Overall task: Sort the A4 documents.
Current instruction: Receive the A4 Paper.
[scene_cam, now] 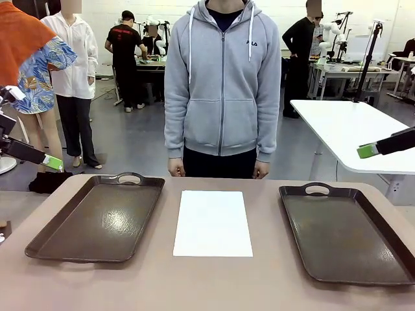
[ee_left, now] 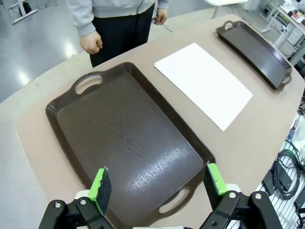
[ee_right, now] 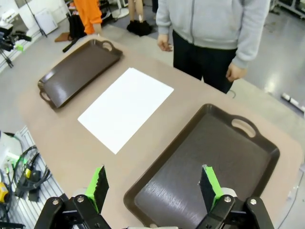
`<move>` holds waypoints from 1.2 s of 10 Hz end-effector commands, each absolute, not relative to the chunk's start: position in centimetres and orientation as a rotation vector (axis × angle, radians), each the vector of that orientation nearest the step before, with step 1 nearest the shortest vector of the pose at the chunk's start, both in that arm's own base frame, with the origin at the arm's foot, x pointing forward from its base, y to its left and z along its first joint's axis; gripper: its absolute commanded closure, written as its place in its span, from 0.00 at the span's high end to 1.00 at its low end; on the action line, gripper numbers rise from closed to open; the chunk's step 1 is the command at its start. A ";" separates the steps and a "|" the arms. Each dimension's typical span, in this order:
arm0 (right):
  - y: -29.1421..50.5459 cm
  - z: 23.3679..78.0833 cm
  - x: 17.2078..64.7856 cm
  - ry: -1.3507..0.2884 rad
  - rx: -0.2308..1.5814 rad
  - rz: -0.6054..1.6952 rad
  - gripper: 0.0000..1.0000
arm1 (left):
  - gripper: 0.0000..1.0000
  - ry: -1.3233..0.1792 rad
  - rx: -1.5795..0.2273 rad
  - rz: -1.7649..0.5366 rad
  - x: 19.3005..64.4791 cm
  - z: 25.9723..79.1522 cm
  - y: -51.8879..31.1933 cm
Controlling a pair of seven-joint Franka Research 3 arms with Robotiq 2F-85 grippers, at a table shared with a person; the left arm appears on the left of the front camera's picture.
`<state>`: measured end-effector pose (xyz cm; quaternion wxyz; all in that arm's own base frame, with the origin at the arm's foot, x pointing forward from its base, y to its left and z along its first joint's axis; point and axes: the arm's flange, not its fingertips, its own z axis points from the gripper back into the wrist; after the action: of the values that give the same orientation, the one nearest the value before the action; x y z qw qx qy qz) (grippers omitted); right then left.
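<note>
between the left tray (scene_cam: pixel 97 223) and the right tray (scene_cam: pixel 353 240) the a4 documents (scene_cam: pixel 213 223) lie flat, while the left gripper (ee_left: pixel 157 180) and right gripper (ee_right: pixel 153 182) hang wide open, and i'd guess pinching such thin flat paper could crease it or drag extra sheets.

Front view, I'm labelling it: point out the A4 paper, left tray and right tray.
A4 paper (scene_cam: pixel 213 223): front view, sheet's middle.
left tray (scene_cam: pixel 100 223): front view, bare floor.
right tray (scene_cam: pixel 340 233): front view, bare floor.

Surface finishes.
We note matt paper for the A4 documents (scene_cam: pixel 213 223), a glossy, finely grained plastic look on the left tray (scene_cam: pixel 97 223) and right tray (scene_cam: pixel 343 236), a smooth matt tabletop (scene_cam: pixel 272 285).
</note>
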<state>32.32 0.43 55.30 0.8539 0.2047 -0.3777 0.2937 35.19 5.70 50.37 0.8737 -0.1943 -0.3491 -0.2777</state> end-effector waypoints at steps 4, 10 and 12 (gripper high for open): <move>0.5 49.2 28.4 -0.784 0.476 0.644 1.00 | 1.00 -0.709 -0.486 -0.659 32.1 47.1 3.6; 1.0 49.2 28.5 -0.773 0.458 0.656 1.00 | 1.00 -0.707 -0.521 -0.693 31.6 47.1 2.9; 0.5 49.2 28.3 -0.774 0.448 0.643 1.00 | 1.00 -0.704 -0.517 -0.695 31.7 47.1 2.9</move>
<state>32.45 -0.31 54.41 0.8544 0.2142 -0.3653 0.3011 34.37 3.78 49.72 0.8545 -0.2438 -0.3275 -0.3211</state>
